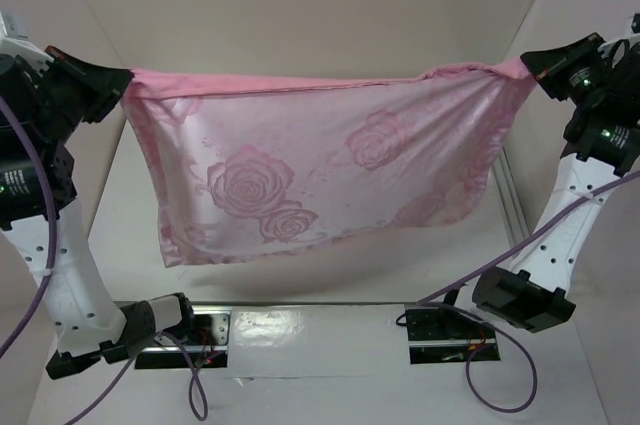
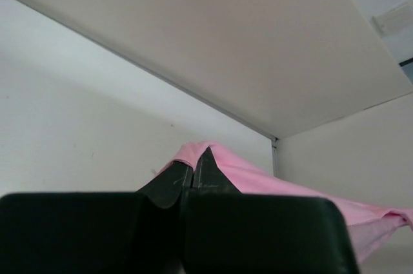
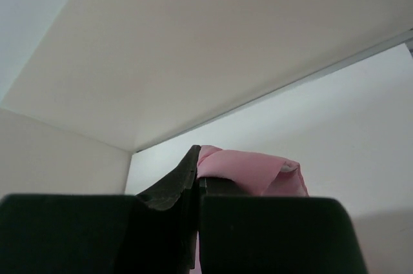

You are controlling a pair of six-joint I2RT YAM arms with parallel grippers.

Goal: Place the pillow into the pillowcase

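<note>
Left hand (image 1: 120, 83) and right hand (image 1: 532, 69), each closed tight on a top corner, hold the pillowcase (image 1: 320, 170) stretched aloft, probably to lay it on the table.

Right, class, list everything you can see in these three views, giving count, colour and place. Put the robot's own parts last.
pillowcase: one, pink with rose pattern, hanging spread in the air between the two grippers
pillow: none in view
table: one, white, below the pillowcase
walls: pale beige, behind and at both sides
cables: several, purple, trailing from the arms near the bases
left arm: one, white and black, at the left
right arm: one, white and black, at the right
left gripper: one, black, shut on the pillowcase's top left corner
right gripper: one, black, shut on its top right corner
</note>
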